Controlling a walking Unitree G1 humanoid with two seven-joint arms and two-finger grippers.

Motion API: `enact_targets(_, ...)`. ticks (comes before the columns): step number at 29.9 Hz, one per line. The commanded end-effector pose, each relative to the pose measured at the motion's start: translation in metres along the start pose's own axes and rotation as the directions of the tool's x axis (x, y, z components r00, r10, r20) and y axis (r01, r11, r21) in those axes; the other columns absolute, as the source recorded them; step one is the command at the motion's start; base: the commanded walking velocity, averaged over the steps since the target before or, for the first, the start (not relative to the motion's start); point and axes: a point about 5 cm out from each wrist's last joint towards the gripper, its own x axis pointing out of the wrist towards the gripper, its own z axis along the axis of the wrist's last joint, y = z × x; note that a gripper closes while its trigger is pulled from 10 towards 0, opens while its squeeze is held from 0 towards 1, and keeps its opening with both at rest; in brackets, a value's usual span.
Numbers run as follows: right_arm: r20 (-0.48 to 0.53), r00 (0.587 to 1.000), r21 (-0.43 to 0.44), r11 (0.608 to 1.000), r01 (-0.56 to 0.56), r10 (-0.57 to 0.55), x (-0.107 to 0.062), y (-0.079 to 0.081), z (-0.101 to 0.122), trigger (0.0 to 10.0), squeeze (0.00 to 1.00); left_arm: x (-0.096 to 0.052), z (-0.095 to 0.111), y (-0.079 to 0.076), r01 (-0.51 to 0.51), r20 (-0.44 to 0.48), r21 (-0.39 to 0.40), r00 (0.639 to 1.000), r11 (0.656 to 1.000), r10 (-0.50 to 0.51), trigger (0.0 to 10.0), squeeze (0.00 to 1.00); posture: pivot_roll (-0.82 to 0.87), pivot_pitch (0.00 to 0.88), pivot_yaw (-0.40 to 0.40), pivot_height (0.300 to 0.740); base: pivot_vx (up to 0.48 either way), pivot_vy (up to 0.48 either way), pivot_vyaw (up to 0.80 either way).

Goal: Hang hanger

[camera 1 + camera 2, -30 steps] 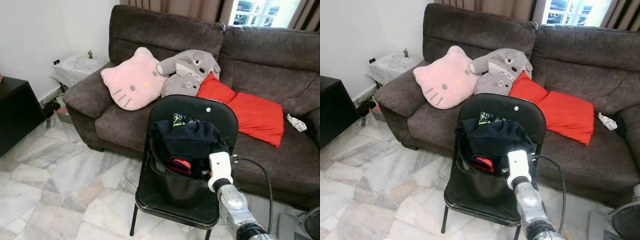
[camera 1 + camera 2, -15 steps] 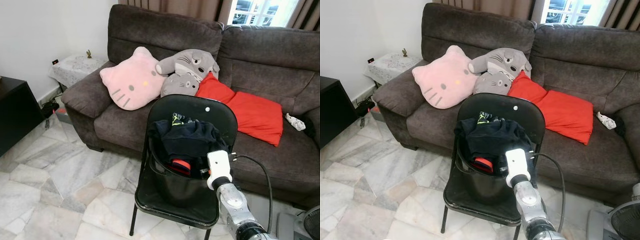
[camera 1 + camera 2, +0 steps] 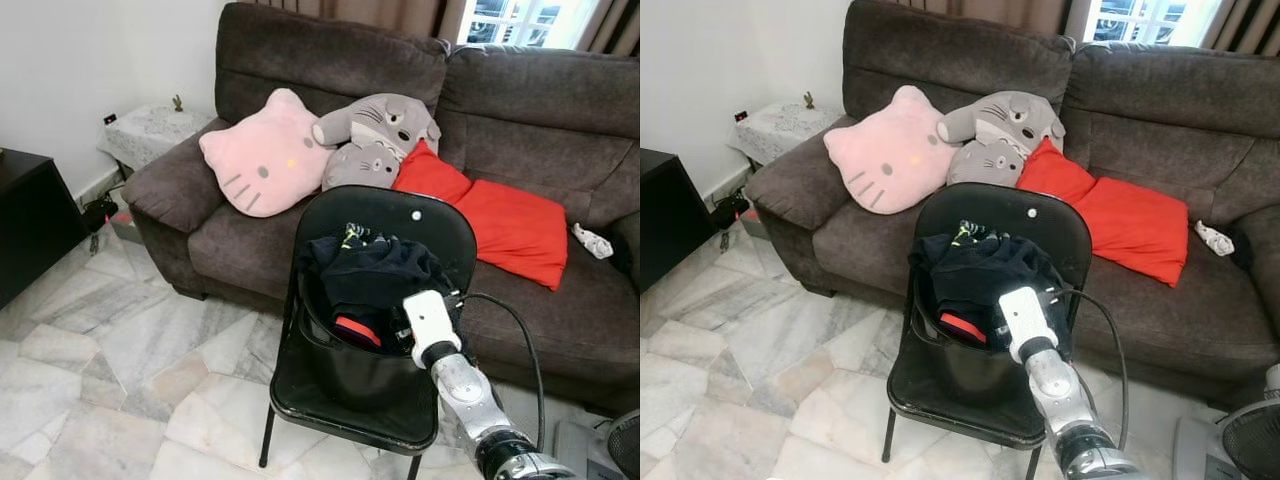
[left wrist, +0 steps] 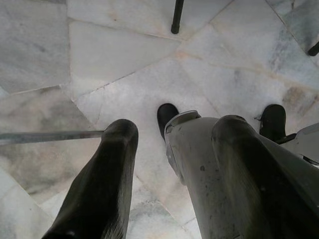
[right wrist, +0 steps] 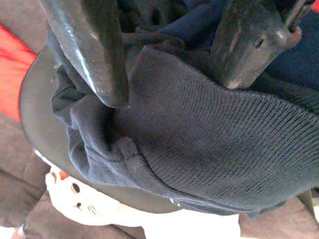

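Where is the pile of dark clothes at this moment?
The dark clothes lie heaped in a black basket on the black chair in front of the brown sofa; the right gripper is open just over them.

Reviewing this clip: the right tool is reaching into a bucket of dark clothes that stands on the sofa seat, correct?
Not quite. The right tool is reaching into the bucket of dark clothes, but the bucket stands on the black chair in front of the sofa, as the left eye view shows.
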Motion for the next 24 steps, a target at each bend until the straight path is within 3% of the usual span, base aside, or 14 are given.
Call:
enact_targets(1, 0.039, 0.999, -0.053, 0.998, 0.031, -0.029, 0.003, -0.005, 0.008, 10.0, 0.0, -0.001, -0.006, 0.0, -0.003, -0.027, 0.008, 1.0, 1.0, 0.003, 10.0, 0.0, 0.03, 0.046, -0.03, 0.74, 0.0, 0.0, 0.0)
enact_targets(7, 0.058, 0.993, -0.076, 0.991, 0.106, -0.101, 0.002, -0.012, 0.009, 10.0, 0.0, -0.001, -0.006, -0.001, -0.001, -0.026, 0.007, 1.0, 1.0, 0.001, 10.0, 0.0, 0.03, 0.046, -0.031, 0.74, 0.0, 0.0, 0.0)
enact_targets(9, 0.114, 0.979, -0.078, 0.981, 0.179, -0.17, 0.002, -0.02, 0.015, 10.0, 0.0, -0.001, -0.006, -0.001, 0.0, -0.025, 0.005, 1.0, 1.0, 0.001, 10.0, 0.0, 0.03, 0.046, -0.033, 0.74, 0.0, 0.0, 0.0)
enact_targets(14, 0.147, 0.97, -0.08, 0.975, 0.207, -0.194, 0.002, -0.021, 0.019, 10.0, 0.0, -0.001, -0.006, -0.001, 0.001, -0.025, 0.002, 1.0, 1.0, -0.001, 10.0, 0.0, 0.02, 0.046, -0.032, 0.74, 0.0, 0.0, 0.0)
enact_targets(19, 0.136, 0.981, -0.109, 0.982, 0.152, -0.137, 0.004, -0.013, 0.019, 10.0, 0.0, -0.001, -0.006, -0.001, 0.002, -0.025, 0.006, 1.0, 1.0, -0.002, 10.0, 0.0, 0.02, 0.046, -0.031, 0.74, 0.0, 0.0, 0.0)
enact_targets(24, 0.064, 0.997, -0.095, 0.995, -0.035, 0.042, 0.005, 0.008, 0.013, 10.0, 0.0, -0.001, -0.006, -0.001, 0.0, -0.022, 0.008, 1.0, 1.0, 0.0, 10.0, 0.0, 0.03, 0.051, -0.03, 0.74, 0.0, 0.0, 0.0)
